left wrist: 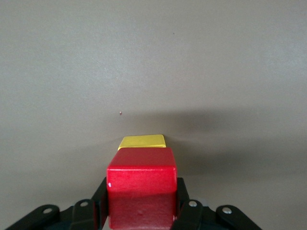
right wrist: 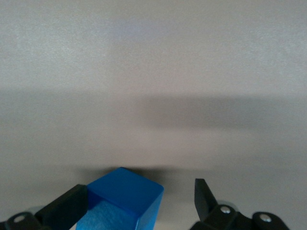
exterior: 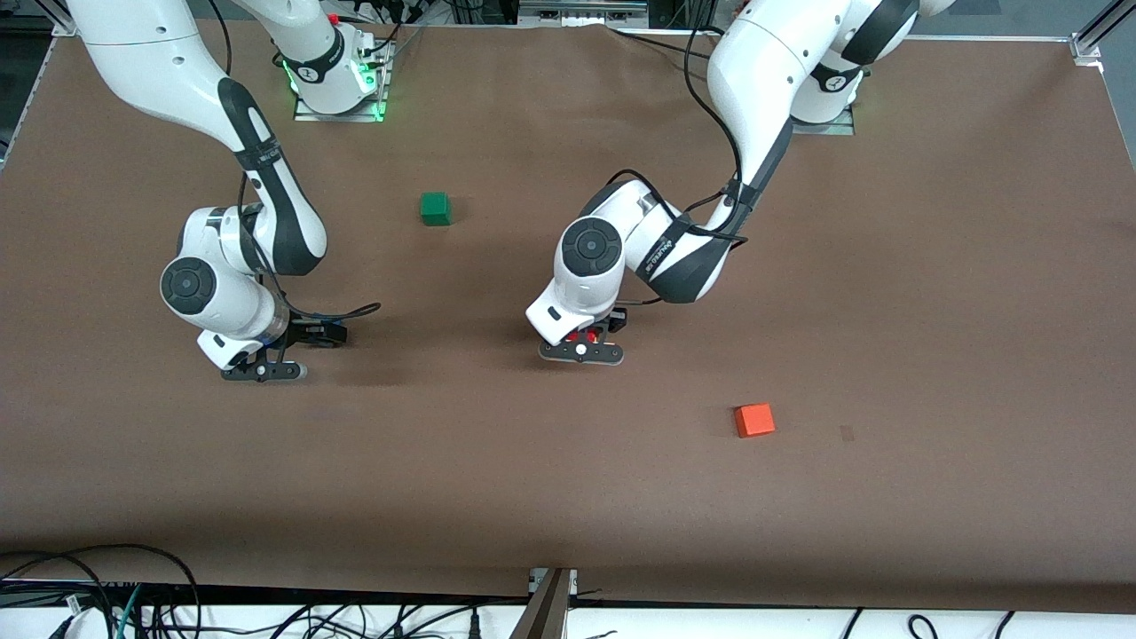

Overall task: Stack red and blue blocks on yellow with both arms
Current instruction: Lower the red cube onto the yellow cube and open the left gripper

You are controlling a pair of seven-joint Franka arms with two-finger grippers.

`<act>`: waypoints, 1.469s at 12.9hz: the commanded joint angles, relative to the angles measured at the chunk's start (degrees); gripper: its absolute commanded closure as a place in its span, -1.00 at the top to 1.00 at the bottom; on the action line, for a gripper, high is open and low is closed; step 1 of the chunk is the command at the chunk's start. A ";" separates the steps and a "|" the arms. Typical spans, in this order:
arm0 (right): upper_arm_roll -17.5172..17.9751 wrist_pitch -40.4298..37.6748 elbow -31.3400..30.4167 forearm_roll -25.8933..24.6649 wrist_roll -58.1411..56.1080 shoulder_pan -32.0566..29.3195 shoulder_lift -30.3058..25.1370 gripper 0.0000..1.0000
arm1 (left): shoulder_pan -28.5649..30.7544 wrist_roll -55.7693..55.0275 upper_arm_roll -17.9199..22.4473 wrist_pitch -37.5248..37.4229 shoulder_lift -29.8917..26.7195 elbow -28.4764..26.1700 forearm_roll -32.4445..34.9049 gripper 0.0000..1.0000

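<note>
A: What is seen at the right arm's end of the bench (exterior: 932, 293)?

B: The right gripper (exterior: 264, 370) is seen low over the brown surface, its jaws spread wide. In the right wrist view the blue block (right wrist: 125, 203) is found between the fingers (right wrist: 205, 197), turned cornerwise to them. One finger lies close against it, the other stands apart from it, so nothing is gripped there.

A: And what is met next along the bench?

B: A green cube (exterior: 435, 209) is seen alone, farther from the front camera than both grippers and between the two arms.

A: Where is the left gripper (exterior: 581, 351)?

B: It is held low near the middle of the bench, closed on the red block (left wrist: 142, 188). In the left wrist view the block is clamped between the two black fingers (left wrist: 183, 201). The yellow cube (left wrist: 142, 142) is seen just past the red block's top edge and lower than it. Whether the two are touching cannot be told.

A: Is anything seen toward the left arm's end?

B: An orange-red cube (exterior: 754, 420) lies by itself, nearer to the front camera than the left gripper and well apart from it.
</note>
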 commanded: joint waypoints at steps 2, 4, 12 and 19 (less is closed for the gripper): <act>-0.17 -3.05 1.52 0.92 -1.02 -0.60 -0.64 1.00 | -1.11 -0.81 0.70 -1.39 1.02 2.22 2.06 -1.00; -0.26 -4.55 2.05 0.92 -1.02 -0.60 -0.81 1.00 | -1.20 -1.42 0.79 -1.39 1.11 2.13 2.06 -1.00; 0.61 -10.69 1.44 1.00 6.71 -0.07 -1.52 1.00 | -1.64 -1.96 0.79 -1.39 1.11 1.60 3.11 -1.00; 0.62 -7.91 0.56 1.71 10.32 -0.07 -0.20 1.00 | -1.55 -2.13 0.87 -1.39 1.11 1.60 3.11 0.99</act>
